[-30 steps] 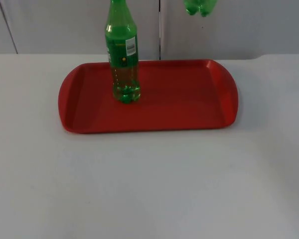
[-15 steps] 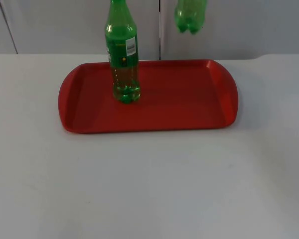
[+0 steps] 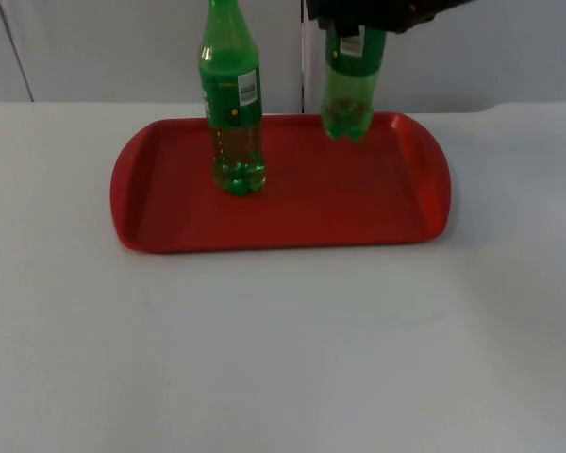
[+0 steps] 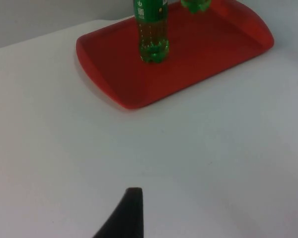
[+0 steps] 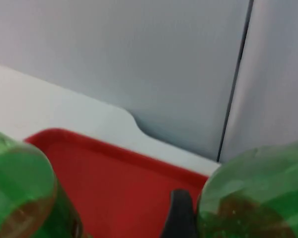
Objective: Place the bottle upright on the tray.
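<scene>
Gripping a green bottle (image 3: 347, 90), right claw (image 3: 358, 21) hangs above tray (image 3: 377, 208).

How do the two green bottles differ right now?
The left bottle stands free on the red tray, base down on its floor; the right bottle hangs above the tray's far edge, gripped near its top by the right tool. The left bottle sits nearer the tray's middle-left, the right bottle toward its far right. Both are upright, green and labelled, with the red tray showing through low down. The left arm waits, fingertip over bare table.

The green plastic bottle (image 3: 347, 94) held by the right gripper (image 3: 358, 21) is lowered from above to just over the red plastic tray (image 3: 358, 203).
</scene>
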`<move>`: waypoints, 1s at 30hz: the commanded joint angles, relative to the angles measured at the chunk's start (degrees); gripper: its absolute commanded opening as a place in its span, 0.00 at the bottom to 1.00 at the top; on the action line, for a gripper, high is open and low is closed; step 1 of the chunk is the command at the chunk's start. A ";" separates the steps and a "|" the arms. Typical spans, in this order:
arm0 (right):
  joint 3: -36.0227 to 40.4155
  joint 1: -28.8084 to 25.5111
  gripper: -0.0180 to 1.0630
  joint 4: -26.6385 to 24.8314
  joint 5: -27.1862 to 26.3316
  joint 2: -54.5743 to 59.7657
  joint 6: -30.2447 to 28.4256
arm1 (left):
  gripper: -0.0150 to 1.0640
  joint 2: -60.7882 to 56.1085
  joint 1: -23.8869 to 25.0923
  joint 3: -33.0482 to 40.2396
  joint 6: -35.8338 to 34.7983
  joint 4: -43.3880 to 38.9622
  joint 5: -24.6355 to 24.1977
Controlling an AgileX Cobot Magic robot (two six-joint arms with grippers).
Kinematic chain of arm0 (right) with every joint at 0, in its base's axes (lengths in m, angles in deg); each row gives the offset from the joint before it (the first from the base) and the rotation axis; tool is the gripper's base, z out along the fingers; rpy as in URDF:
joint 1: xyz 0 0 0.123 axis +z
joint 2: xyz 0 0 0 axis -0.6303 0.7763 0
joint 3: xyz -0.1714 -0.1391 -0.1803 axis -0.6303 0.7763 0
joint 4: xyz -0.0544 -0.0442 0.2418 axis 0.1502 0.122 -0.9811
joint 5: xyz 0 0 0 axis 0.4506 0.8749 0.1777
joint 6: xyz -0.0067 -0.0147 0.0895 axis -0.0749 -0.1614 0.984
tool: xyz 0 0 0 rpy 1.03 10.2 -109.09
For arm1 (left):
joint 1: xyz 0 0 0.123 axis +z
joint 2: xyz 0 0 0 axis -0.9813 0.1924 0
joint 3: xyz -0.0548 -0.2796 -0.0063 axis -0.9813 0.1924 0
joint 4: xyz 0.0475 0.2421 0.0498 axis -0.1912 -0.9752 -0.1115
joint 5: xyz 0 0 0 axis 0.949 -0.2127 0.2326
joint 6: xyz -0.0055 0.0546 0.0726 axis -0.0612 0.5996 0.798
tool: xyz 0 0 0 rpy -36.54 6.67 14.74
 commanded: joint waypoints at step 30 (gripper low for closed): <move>-0.10 0.06 0.75 0.04 0.04 4.62 2.45 | 0.99 -0.22 -0.34 0.25 0.09 -0.49 0.09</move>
